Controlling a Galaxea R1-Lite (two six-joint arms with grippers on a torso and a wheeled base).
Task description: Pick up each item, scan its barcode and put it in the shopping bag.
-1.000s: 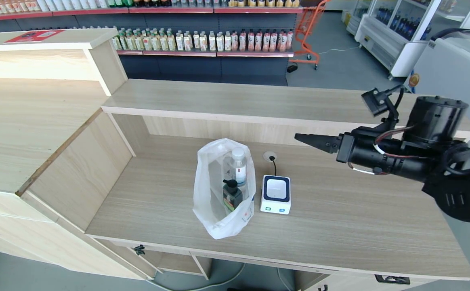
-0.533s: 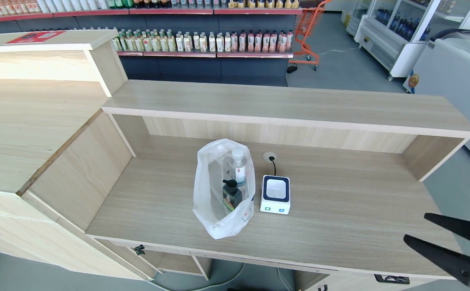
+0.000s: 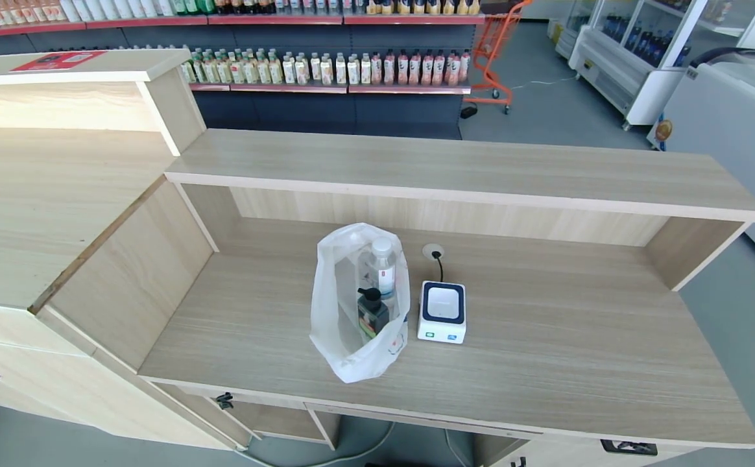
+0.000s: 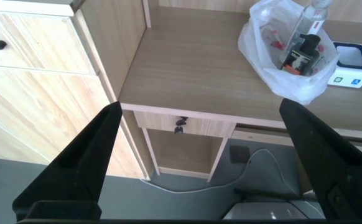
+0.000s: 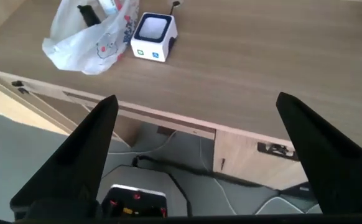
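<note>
Over the right part of the wooden table (image 3: 546, 350) the right arm was reaching one second ago. Since then it has been pulling back toward the near side. Now the right end effector (image 5: 196, 98) is hanging before the near edge of the table, its two fingers spread wide and carrying nothing. The left end effector (image 4: 201, 104) is hanging before the near left corner of the table, also wide apart and carrying nothing. The things on the table are keeping the same places as before.

Far behind the table, store shelves (image 3: 325, 65) are carrying rows of drink bottles, an orange cart (image 3: 494, 52) is standing on the floor, and glass-door coolers (image 3: 630, 52) are standing far right. A raised ledge (image 3: 455, 168) is running along the far side of the table. The white scanner (image 3: 442, 311) is sitting near the middle of the table, with its black cable (image 3: 439, 263) going into a hole behind it.

The shopping bag (image 3: 332, 324) is standing open just beside the scanner, on its left. Inside, a clear bottle (image 3: 383, 263) with a white cap is leaning at the far side, and a dark pump bottle (image 3: 372, 312) is standing nearer.
</note>
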